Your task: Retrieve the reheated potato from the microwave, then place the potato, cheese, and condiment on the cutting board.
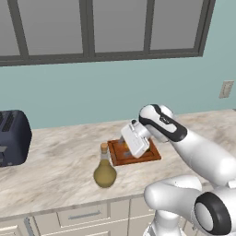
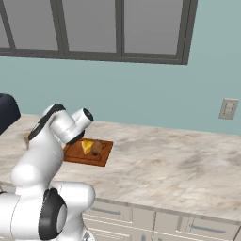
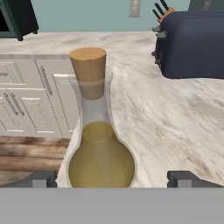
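The condiment bottle (image 1: pixel 105 168), olive-tan with a cork stopper, stands upright on the counter just front-left of the cutting board (image 1: pixel 152 156). In the hand view the condiment (image 3: pixel 100 153) is straight ahead, its belly framed by the two dark fingertips (image 3: pixel 43 179). My gripper (image 1: pixel 125 146) hovers over the board's left part, tilted toward the bottle, open and holding nothing. On the cutting board (image 2: pixel 75 154) the yellow cheese (image 2: pixel 86 146) and the brown potato (image 2: pixel 97 148) lie side by side. The microwave is at the top-left corner of the hand view.
A dark blue toaster (image 1: pixel 14 136) sits at the counter's left end, beyond the bottle in the hand view (image 3: pixel 192 41). White cabinet fronts (image 3: pixel 30 100) drop below the counter edge. A wall outlet (image 2: pixel 228 108) is on the right. Bare marble counter (image 2: pixel 179 164) stretches right of the board.
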